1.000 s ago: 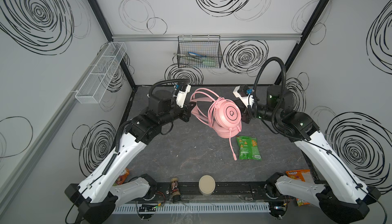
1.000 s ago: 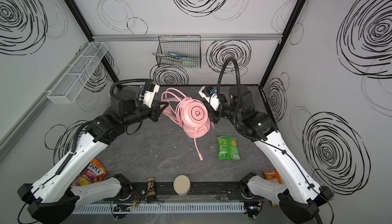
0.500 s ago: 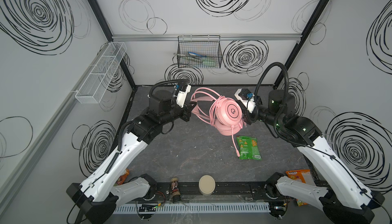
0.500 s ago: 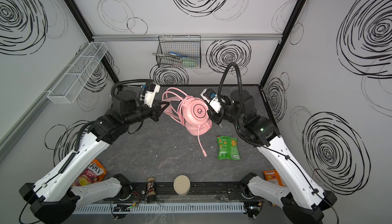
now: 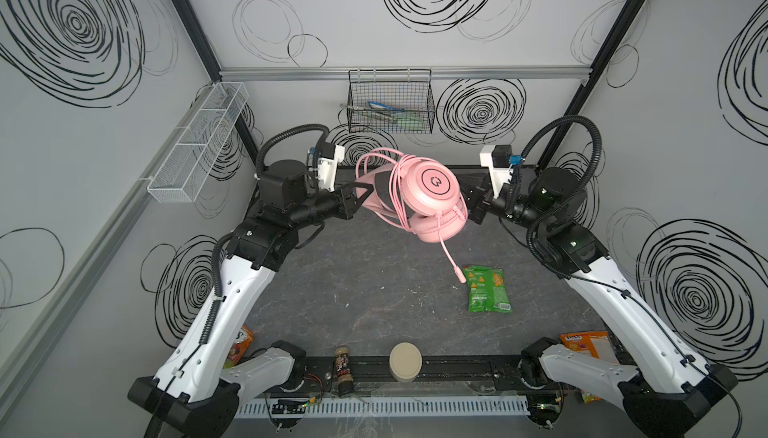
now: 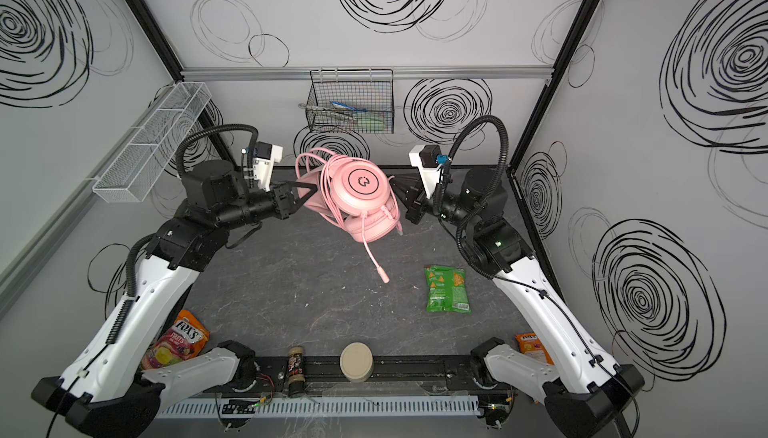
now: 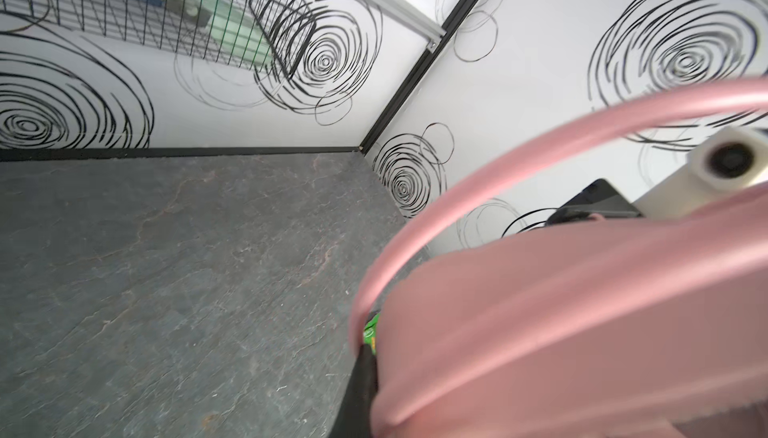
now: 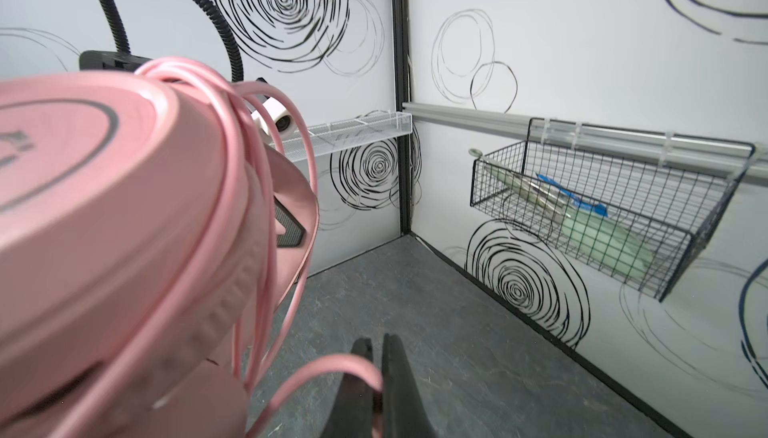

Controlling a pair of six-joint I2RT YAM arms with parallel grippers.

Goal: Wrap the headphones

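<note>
The pale pink headphones (image 5: 432, 191) (image 6: 361, 195) hang in the air between both arms, over the back of the dark table. Several loops of their thin pink cable (image 8: 332, 365) lie around the earcups, and the boom microphone (image 5: 451, 261) dangles below. My left gripper (image 5: 365, 191) (image 6: 309, 193) is shut on the headband (image 7: 582, 311), which hides all but one black finger (image 7: 361, 390). My right gripper (image 5: 467, 199) (image 8: 376, 344) sits beside the earcups, shut on a loop of the cable.
A green snack bag (image 5: 486, 288) lies on the table right of the middle. A black wire basket (image 5: 390, 106) hangs on the back wall and a clear shelf (image 5: 199, 141) on the left wall. A beige lid (image 5: 405, 361), a small bottle (image 5: 344, 369) and orange candy bags (image 6: 178, 340) sit along the front.
Both arms have carried the headphones higher and a little toward the back wall. The right gripper stayed on the cable beside the earcups, and the microphone swung with them.
</note>
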